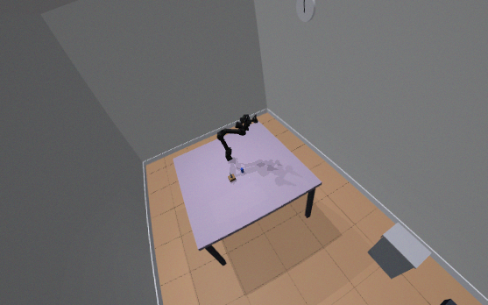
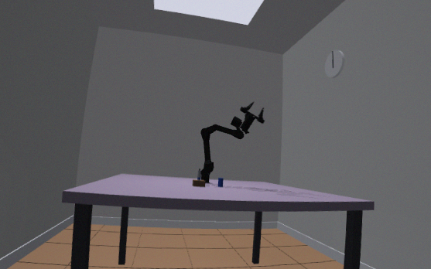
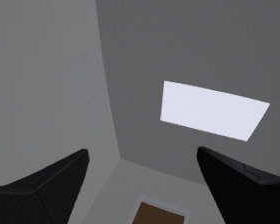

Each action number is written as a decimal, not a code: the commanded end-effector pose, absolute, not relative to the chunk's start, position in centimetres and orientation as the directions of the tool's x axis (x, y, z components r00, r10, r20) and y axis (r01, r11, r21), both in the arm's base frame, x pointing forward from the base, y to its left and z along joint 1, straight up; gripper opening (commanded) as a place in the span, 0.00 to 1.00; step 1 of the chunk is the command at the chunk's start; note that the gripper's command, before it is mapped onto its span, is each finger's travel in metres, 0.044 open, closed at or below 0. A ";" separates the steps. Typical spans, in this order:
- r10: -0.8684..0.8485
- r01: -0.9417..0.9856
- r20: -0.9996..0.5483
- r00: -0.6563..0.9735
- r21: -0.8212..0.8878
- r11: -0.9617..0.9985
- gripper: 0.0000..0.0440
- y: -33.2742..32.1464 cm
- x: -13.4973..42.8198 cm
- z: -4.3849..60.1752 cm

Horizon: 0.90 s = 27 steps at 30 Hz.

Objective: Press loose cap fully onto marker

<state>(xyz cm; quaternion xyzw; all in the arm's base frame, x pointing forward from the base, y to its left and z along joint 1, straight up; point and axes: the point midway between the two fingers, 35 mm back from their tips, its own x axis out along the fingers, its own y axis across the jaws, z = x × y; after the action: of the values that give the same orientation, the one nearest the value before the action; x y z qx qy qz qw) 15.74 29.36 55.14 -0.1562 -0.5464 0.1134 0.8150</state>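
The marker (image 1: 231,175) (image 2: 199,174) stands upright in the small brown holder block (image 1: 232,178) (image 2: 199,183) on the lilac table (image 1: 209,210) (image 2: 150,193). Its grey upper part is bare. The blue cap (image 1: 242,170) (image 2: 220,182) stands loose on the table, a little to the right of the block in the top and exterior views. My gripper (image 2: 258,105) (image 3: 143,154) is open and empty. It is raised high above the table, far from the cap and the marker, with its fingers pointing up and away. Neither object shows in the wrist view.
The arm (image 1: 224,142) (image 2: 207,148) rises from the table behind the block and bends to the right. A grey box (image 1: 398,251) stands on the floor. A round clock (image 1: 306,9) (image 2: 334,63) hangs on the wall. The wrist view shows walls and a bright ceiling panel (image 3: 211,110).
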 end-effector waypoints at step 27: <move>0.537 -0.151 0.693 0.480 -0.538 0.829 0.66 30.6 18.3 54.8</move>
<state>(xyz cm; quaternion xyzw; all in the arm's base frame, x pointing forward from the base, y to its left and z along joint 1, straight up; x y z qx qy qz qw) 18.23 30.77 54.56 -0.2076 -0.4733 0.1964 0.8332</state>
